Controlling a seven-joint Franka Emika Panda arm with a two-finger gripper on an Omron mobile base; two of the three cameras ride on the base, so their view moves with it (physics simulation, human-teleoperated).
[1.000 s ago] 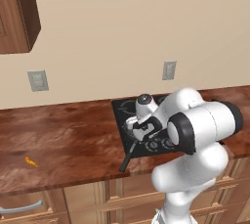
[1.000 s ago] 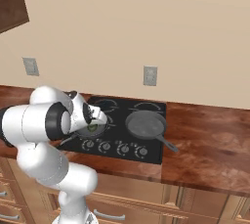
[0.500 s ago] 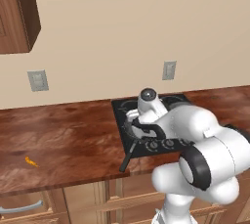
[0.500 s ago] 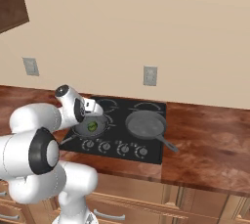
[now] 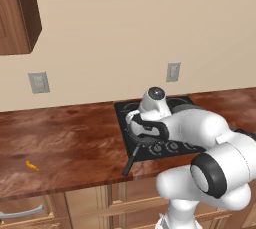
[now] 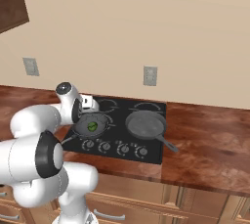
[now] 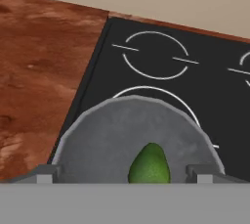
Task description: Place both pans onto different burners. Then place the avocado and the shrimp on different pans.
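**Avocado sitting in the front-left pan, shrimp off on the wood**

Beige wall (image 6: 195, 37) behind everything, two blank outlet plates on it, and honestly no brand, label or readable writing anywhere that I can make out. Wood-grain table (image 5: 65, 143) carries a black glass cooktop (image 6: 146, 108) with pale ring burners; in the hand view the back-left burner (image 7: 155, 55) sits bare beyond the pan.

Left pan (image 6: 91, 124) is on the front-left burner with its black handle (image 5: 129, 160) sticking out over the table edge toward the cabinets. Avocado (image 6: 91, 126) lies inside it, roughly centre; from the hand view the avocado shows low in the frame, between the two finger tips but not touched by either.

Right pan (image 6: 145, 123) is on the front-right burner, nothing in it, handle angled toward the front right.

Gripper (image 7: 124, 171) hovers just above the left pan, fingers (image 7: 45, 173) spread as wide as they go and holding nothing.

Shrimp (image 5: 31, 164) is a tiny orange sliver way over on the left of the table, well apart from the cooktop. Small silver knobs (image 6: 114, 147) line the cooktop's front edge.
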